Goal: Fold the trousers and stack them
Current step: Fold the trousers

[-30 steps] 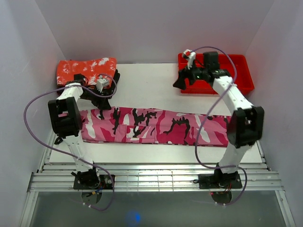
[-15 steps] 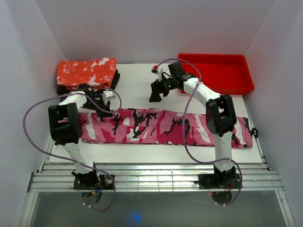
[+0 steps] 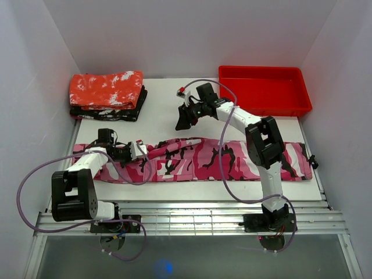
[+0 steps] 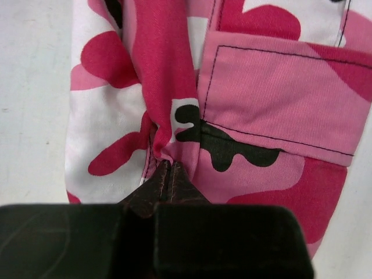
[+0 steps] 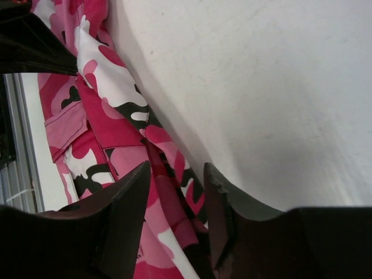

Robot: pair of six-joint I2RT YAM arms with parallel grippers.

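The trousers [image 3: 232,160], pink camouflage, lie stretched left to right across the table's front half. My left gripper [image 3: 142,151] is low over their left part and shut on a pinch of cloth near the far edge. In the left wrist view the fingertips [image 4: 167,171] meet on a puckered fold of the trousers [image 4: 273,99]. My right gripper [image 3: 181,121] hangs over the bare table just behind the middle of the far edge. Its jaws [image 5: 177,168] stand apart, and a raised ridge of the trousers [image 5: 110,122] shows between and beyond them.
A folded red cloth with white speckles [image 3: 107,87] lies on a dark folded cloth [image 3: 110,111] at the back left. A red bin [image 3: 264,90] stands at the back right. White walls close in three sides. A metal rail [image 3: 186,218] runs along the front.
My left arm came down from the back-left stack onto the trousers and shut on the cloth, bunching the far edge. My right arm swung left from the red bin, its jaws narrowing.
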